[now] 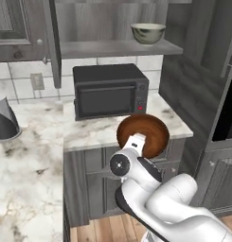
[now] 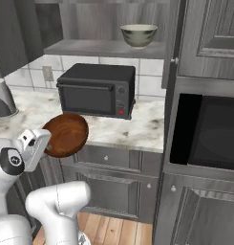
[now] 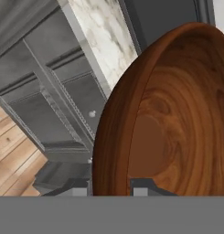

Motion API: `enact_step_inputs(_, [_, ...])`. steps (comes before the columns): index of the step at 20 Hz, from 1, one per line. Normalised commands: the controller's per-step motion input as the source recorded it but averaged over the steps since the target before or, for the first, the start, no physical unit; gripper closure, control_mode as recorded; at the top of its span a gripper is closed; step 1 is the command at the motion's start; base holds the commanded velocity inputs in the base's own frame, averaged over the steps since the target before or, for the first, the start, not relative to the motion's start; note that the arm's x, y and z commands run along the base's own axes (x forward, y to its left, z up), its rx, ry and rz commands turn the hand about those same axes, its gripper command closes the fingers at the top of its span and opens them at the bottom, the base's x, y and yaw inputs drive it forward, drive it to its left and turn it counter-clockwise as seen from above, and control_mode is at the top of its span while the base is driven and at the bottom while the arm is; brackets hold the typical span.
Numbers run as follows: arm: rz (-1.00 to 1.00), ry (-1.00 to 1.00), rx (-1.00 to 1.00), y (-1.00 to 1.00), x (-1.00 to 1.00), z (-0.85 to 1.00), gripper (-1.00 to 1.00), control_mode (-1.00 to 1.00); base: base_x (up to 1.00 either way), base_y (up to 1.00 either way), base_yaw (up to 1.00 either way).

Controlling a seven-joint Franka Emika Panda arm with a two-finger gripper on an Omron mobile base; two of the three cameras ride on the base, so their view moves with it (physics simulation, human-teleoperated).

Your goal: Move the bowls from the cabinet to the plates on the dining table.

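My gripper (image 3: 111, 185) is shut on the rim of the dark reddish-brown bowl (image 3: 173, 119), which is tipped on edge with its wood-grain inside facing the base cameras. The bowl (image 1: 145, 134) hangs in front of the counter's edge, below the microwave, with my gripper (image 1: 138, 142) at its lower left. From the right base view, the bowl (image 2: 66, 135) sits just right of my gripper (image 2: 48, 147). The pale cream-green bowl (image 1: 148, 33) (image 2: 138, 35) stands upright on the shelf of the open cabinet (image 1: 112, 47) (image 2: 103, 47). The plates and the dining table are out of view.
A black microwave (image 1: 110, 92) (image 2: 96, 91) stands on the marble counter (image 1: 89, 132) under the shelf. An open cabinet door (image 1: 52, 40) hangs at the left. A grey appliance (image 1: 4, 120) sits on the left counter. A tall oven unit (image 2: 209, 129) stands at the right, above wood floor (image 1: 108, 227).
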Motion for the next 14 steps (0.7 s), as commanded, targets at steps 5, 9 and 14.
enact_step_inputs(5, [0.00,0.00,0.00,0.00,0.00,0.00,1.00,1.00,-0.37,-0.07,0.00])
enact_step_inputs(9, [0.00,0.00,0.00,0.00,0.00,0.00,1.00,1.00,-0.06,-0.32,0.00])
enact_step_inputs(14, [0.00,0.00,0.00,0.00,0.00,0.00,1.00,1.00,-0.01,-0.45,0.00])
